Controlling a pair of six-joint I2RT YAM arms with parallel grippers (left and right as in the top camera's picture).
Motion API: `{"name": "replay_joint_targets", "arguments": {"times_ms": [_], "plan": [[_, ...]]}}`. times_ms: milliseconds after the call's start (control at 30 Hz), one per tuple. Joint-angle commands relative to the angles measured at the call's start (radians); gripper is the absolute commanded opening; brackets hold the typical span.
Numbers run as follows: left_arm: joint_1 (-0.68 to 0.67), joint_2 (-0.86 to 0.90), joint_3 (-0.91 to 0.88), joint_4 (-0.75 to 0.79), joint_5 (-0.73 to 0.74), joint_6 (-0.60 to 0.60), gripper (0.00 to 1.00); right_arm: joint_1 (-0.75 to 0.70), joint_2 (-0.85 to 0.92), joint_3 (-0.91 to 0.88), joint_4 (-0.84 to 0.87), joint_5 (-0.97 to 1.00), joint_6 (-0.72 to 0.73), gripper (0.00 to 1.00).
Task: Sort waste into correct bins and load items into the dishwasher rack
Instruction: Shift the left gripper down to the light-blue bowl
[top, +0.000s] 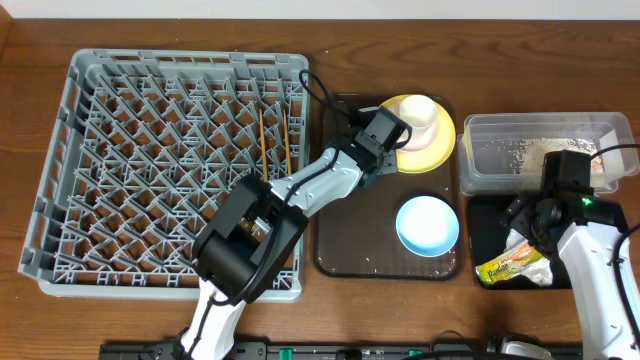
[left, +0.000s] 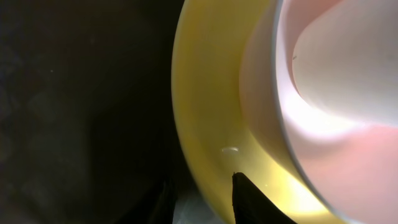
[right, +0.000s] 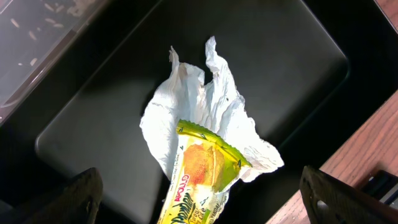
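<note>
The yellow plate (top: 443, 150) sits at the back of the dark brown tray, with a pink bowl (top: 437, 140) on it and a small white cup (top: 418, 112) in the bowl. My left gripper (top: 396, 138) is closed on the plate's left rim (left: 205, 143), one finger over it and one under. Two chopsticks (top: 275, 140) lie in the grey rack (top: 90, 200). The light blue bowl (top: 428, 224) stands on the tray. My right gripper (right: 199, 186) hangs open over the black tub (right: 93, 124), above the napkin (right: 205, 106) and wrapper (right: 199, 168). Rice scraps (top: 530, 150) lie in the clear tub (top: 480, 170).
The dark brown tray (top: 345, 240) lies between the rack and the two tubs. The black tub (top: 485, 225) sits just in front of the clear tub at the right. Bare wooden table (right: 373, 149) shows beside the black tub.
</note>
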Motion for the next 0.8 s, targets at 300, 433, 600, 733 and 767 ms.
{"name": "replay_joint_targets", "arguments": {"times_ms": [300, 433, 600, 733, 767], "plan": [[0.004, -0.010, 0.015, -0.129, -0.029, -0.013, 0.27, -0.007, -0.008, 0.014, -0.001, 0.024, -0.004, 0.99], [0.004, -0.053, 0.015, -0.226, -0.029, -0.010, 0.28, -0.007, -0.008, 0.014, -0.001, 0.024, -0.004, 0.99], [0.003, -0.108, 0.015, -0.344, -0.029, 0.013, 0.28, -0.007, -0.008, 0.014, -0.001, 0.024, -0.004, 0.99], [0.003, -0.132, 0.015, -0.425, -0.030, 0.056, 0.30, -0.007, -0.008, 0.014, -0.001, 0.024, -0.004, 0.99], [0.003, -0.137, 0.015, -0.436, -0.031, 0.059, 0.32, -0.007, -0.008, 0.014, -0.001, 0.024, -0.004, 0.99]]}}
